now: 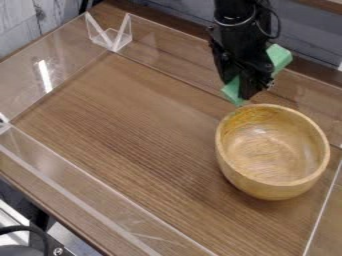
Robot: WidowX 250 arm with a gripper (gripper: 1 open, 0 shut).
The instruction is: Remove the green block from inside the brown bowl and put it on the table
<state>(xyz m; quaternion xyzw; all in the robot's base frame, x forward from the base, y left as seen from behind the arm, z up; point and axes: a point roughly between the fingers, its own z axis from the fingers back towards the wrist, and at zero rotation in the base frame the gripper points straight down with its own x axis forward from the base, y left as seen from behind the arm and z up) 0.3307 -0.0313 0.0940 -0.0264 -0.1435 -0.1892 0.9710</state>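
Tabletop (pixel 120 130): one broad brown surface with a straight wood grain running along its length, smooth and matte.
Plastic wall (pixel 54 60): clear sheets standing along the tabletop's edges, glossy, catching pale reflections.
Clear stand (pixel 110 33): one small transparent piece, V-shaped, at the far left corner inside the wall.
Brown bowl (pixel 274 152): one round bowl of light wood, thick rim, curved grain lines visible across its hollow; it sits upright on the tabletop at the right side and its inside holds nothing.
Green block (pixel 238 93): one small, flat, bright green piece, plain and matte, with straight edges; it is up off the tabletop, just beyond the bowl's far-left rim and above it, not touching the bowl.
Gripper (pixel 241 88): one, black and angular, pointing steeply down from a dark arm that enters from the top edge; a second green patch shows at its right side.
Jaws: pressed in on the green block, pinching it between them, with only the block's lower edge and side showing.
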